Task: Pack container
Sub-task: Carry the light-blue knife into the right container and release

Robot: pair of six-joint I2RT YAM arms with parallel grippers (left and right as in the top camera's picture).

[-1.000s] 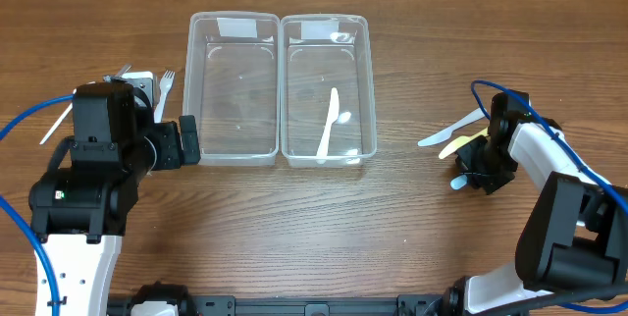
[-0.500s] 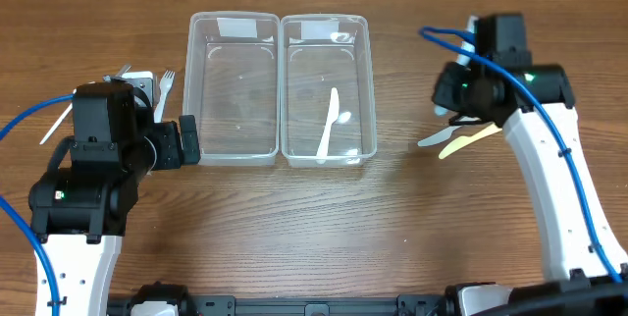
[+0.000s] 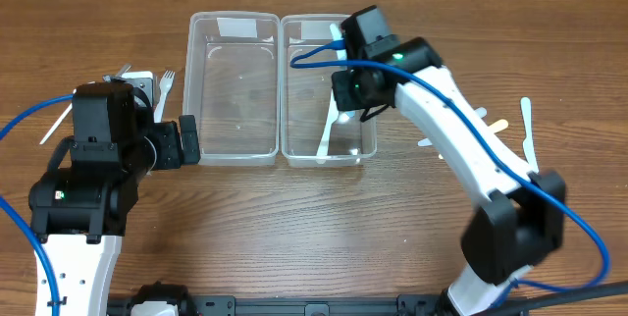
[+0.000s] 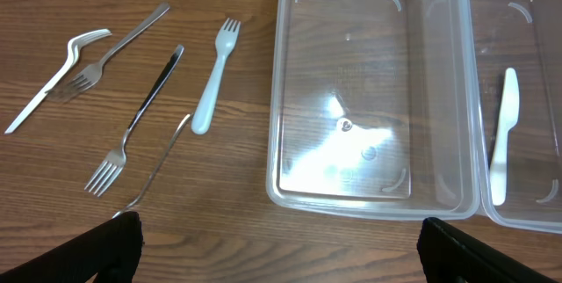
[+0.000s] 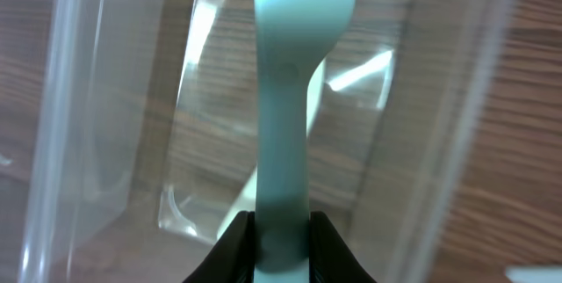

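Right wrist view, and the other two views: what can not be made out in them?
1. Right wrist: the pale blue utensil in the right gripper is blurred and its head is cut off by the top edge, but it is a knife.
2. Overhead: the right arm covers that gripper and the upper end of the white knife in the right container.
3. Overhead: the left arm hides most of the loose cutlery.
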